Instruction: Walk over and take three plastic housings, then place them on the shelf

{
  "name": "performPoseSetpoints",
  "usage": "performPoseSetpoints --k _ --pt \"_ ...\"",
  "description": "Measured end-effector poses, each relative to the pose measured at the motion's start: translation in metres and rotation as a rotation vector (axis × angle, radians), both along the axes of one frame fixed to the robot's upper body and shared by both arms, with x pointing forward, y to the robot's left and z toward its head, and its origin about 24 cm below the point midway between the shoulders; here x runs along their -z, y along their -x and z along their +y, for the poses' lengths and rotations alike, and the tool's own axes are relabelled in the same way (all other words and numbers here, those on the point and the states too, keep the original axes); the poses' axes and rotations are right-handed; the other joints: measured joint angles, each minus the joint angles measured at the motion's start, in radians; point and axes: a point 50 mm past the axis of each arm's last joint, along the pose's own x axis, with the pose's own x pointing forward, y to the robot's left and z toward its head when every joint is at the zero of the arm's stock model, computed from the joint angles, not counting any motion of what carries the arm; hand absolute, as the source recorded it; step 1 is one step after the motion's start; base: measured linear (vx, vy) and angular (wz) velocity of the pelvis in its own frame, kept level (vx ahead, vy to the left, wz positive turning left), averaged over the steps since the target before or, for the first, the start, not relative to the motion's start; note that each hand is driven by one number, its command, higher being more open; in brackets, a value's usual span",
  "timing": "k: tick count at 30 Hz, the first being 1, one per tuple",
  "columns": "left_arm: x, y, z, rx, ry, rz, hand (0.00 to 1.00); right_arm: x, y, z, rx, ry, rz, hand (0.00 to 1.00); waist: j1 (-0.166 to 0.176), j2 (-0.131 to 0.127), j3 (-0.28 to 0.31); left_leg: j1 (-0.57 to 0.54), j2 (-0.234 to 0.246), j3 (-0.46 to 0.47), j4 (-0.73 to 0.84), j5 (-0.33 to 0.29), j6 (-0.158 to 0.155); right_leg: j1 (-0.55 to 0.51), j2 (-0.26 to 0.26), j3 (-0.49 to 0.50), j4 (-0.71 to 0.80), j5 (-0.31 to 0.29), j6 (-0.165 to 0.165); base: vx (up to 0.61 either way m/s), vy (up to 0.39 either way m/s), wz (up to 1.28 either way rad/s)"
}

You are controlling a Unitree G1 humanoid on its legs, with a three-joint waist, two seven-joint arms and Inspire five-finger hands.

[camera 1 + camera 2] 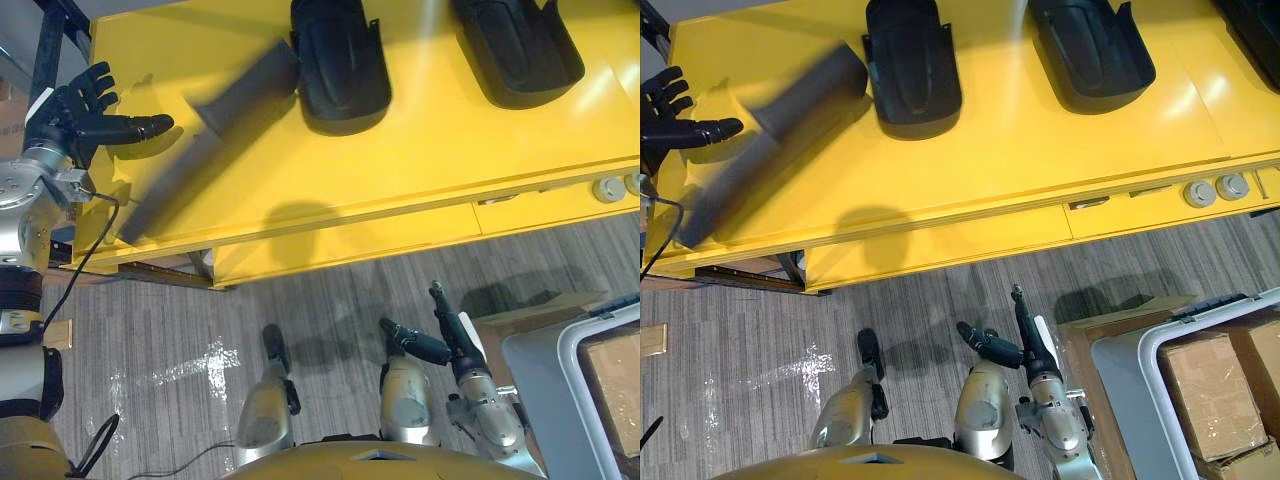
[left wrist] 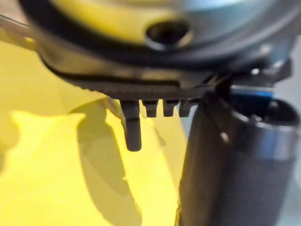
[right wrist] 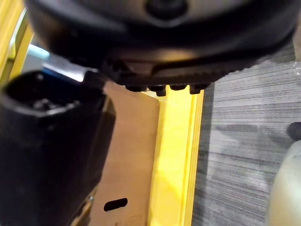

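- The left hand (image 1: 80, 112) is held over the left end of the yellow table (image 1: 420, 150). Its fingers are spread and straight, its thumb is stretched out sideways, and it holds nothing.
- Just past that thumb moves a long dark grey thing (image 1: 215, 135), slanting across the tabletop. It is too blurred to name, and a strip of yellow shows between it and the thumb tip.
- Beside the grey thing's far end is a black plastic housing (image 1: 340, 65), lying hollow side up on the table, well apart from the left hand.
- A second housing (image 1: 515, 50) lies further right on the same top, apart from the first.
- A third housing (image 1: 1252, 20) shows at the table's far right corner, cut off by the edge.
- The right hand (image 1: 455, 345) hangs low over the grey striped floor (image 1: 300, 300), in front of the table. Its fingers are loosely straight and it is empty.
- Two small round grey things (image 1: 1215, 190) sit on a ledge below the table's front edge.
- At the lower right stands a grey-rimmed bin (image 1: 1140, 370) with cardboard boxes (image 1: 1210, 385) in it.
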Motion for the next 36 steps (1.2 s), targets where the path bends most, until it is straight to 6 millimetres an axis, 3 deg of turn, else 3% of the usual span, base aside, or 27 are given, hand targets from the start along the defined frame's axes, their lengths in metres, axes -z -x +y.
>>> performPoseSetpoints --k 6,7,15,25,32,34,36 --pt "-0.001 0.000 0.000 0.006 -0.003 0.001 0.00 0.000 0.000 0.000 0.000 0.000 0.000 1.00 0.001 0.000 0.000 0.000 0.001 0.002 0.000 -0.002 -0.001 0.000 0.001 0.001 -0.002 -0.001 -0.001 0.00 0.000 0.00" --pt "-0.001 0.000 0.001 0.005 -0.003 0.001 1.00 0.000 0.000 0.000 0.000 0.000 0.000 1.00 0.001 0.000 0.000 0.000 0.001 0.002 0.000 -0.002 -0.001 0.000 0.001 0.001 -0.002 -0.001 -0.001 0.00 0.000 0.00" --pt "-0.001 0.000 0.003 -0.055 -0.039 0.001 1.00 0.000 0.000 0.001 -0.001 -0.001 -0.001 1.00 -0.008 0.001 0.000 0.001 0.002 0.007 0.001 -0.004 -0.003 -0.002 0.002 0.004 -0.004 0.000 0.000 0.00 0.000 0.00" --pt "-0.004 -0.006 0.011 -0.263 0.007 -0.071 1.00 0.004 0.004 0.014 0.009 -0.032 0.004 1.00 -0.018 0.003 0.002 0.000 0.011 0.017 0.001 -0.005 -0.004 -0.014 0.012 0.011 0.002 -0.001 -0.001 0.00 -0.014 -0.03" --pt "-0.051 -0.008 0.004 -0.362 -0.023 -0.317 1.00 -0.002 0.002 0.024 0.000 -0.067 -0.063 1.00 -0.010 0.004 0.002 0.001 0.011 0.022 0.002 -0.005 -0.005 -0.021 0.013 0.019 0.009 -0.002 -0.004 0.00 -0.006 -0.02" --pt "-0.070 -0.005 -0.007 -0.332 -0.038 -0.427 1.00 -0.004 0.001 0.027 -0.002 -0.075 -0.083 1.00 -0.005 0.004 0.002 0.004 0.011 0.022 0.002 -0.006 -0.004 -0.019 0.013 0.019 0.012 -0.004 -0.006 0.00 0.000 0.00" --pt "-0.096 0.002 -0.035 -0.227 -0.118 -0.586 1.00 -0.008 0.001 0.030 0.003 -0.085 -0.107 1.00 0.009 0.004 0.002 0.014 0.012 0.022 0.002 -0.006 -0.004 -0.008 0.014 0.017 0.011 -0.006 -0.008 0.00 0.000 0.00"
